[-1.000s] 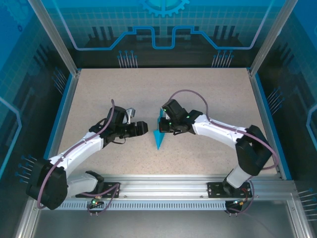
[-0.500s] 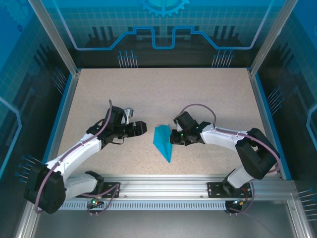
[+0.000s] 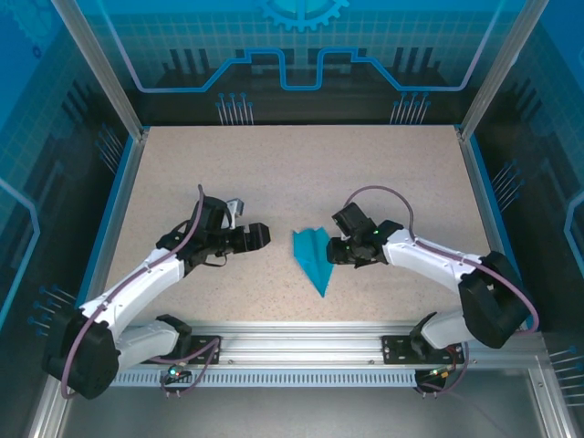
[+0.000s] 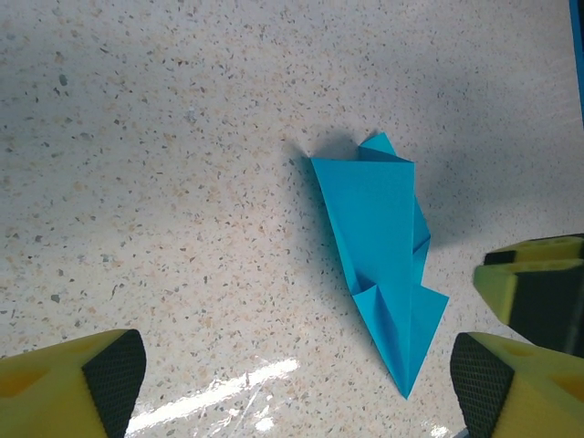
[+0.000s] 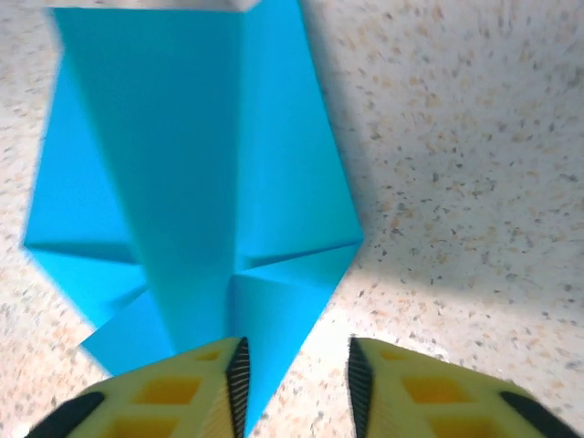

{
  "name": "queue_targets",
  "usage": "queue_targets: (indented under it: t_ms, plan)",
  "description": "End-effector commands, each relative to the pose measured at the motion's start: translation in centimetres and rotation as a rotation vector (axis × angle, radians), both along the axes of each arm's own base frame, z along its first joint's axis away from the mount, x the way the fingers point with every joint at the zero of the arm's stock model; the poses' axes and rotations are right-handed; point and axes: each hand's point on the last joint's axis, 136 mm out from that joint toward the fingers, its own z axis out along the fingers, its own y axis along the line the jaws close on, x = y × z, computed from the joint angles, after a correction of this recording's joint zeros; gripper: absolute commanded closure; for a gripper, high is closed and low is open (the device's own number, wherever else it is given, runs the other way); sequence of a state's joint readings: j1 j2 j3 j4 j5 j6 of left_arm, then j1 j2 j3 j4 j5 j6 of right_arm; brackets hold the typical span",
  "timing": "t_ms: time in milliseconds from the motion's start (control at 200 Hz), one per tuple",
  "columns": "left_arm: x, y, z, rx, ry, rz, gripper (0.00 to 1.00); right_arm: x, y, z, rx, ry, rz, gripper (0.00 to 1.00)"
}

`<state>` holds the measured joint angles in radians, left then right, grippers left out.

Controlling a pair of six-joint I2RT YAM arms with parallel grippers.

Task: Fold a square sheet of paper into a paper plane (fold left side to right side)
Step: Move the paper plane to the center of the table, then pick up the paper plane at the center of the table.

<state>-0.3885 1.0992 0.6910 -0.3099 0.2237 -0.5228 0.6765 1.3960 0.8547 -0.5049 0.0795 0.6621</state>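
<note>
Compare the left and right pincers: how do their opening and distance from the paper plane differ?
The left pincer gapes wide; the right pincer is open only narrowly. The left pincer sits apart from the paper plane; the right pincer is at its edge. Both point toward the plane and grip nothing.

The paper plane (image 3: pixel 313 258) lies between left gripper (image 3: pixel 263 236) and right gripper (image 3: pixel 334 249)

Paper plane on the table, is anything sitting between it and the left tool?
Nothing visible stands in the way: a bare stretch of speckled table separates the open left tool from the paper plane, which lies flat.
</note>
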Motion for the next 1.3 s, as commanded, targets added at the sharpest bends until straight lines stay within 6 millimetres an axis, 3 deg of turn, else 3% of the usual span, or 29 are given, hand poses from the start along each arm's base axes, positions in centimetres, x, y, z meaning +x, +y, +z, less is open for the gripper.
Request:
queue_targets:
  t_ms: [0, 120, 340, 730, 910, 1200, 1295]
  plan:
    - [0.2, 0.5, 1.3, 0.002, -0.036, 0.016, 0.08, -1.0, 0.4, 2.5, -0.058, -0.038, 0.069, 0.57]
    - [0.0, 0.6, 1.3, -0.001, -0.042, 0.02, 0.06, -2.5, 2.3, 2.3, -0.041, -0.015, 0.129, 0.44]
    - [-0.3, 0.9, 1.2, 0.006, -0.043, 0.018, 0.05, -3.9, 3.8, -0.8, -0.072, 0.069, 0.184, 0.17]
    - [-0.3, 1.1, 0.9, 0.014, -0.041, 0.023, 0.04, -4.2, 5.6, -3.6, -0.115, 0.138, 0.244, 0.12]
    - [-0.3, 1.3, 0.9, 0.019, -0.041, 0.027, 0.04, -3.7, 5.7, -3.4, -0.141, 0.128, 0.246, 0.26]
    - [-0.2, 1.3, 0.9, 0.017, -0.04, 0.028, 0.03, -3.4, 5.1, -2.9, -0.173, 0.111, 0.241, 0.62]
    - [-0.2, 1.3, 0.9, 0.017, -0.04, 0.028, 0.03, -3.4, 5.1, -3.2, -0.179, 0.116, 0.241, 0.69]
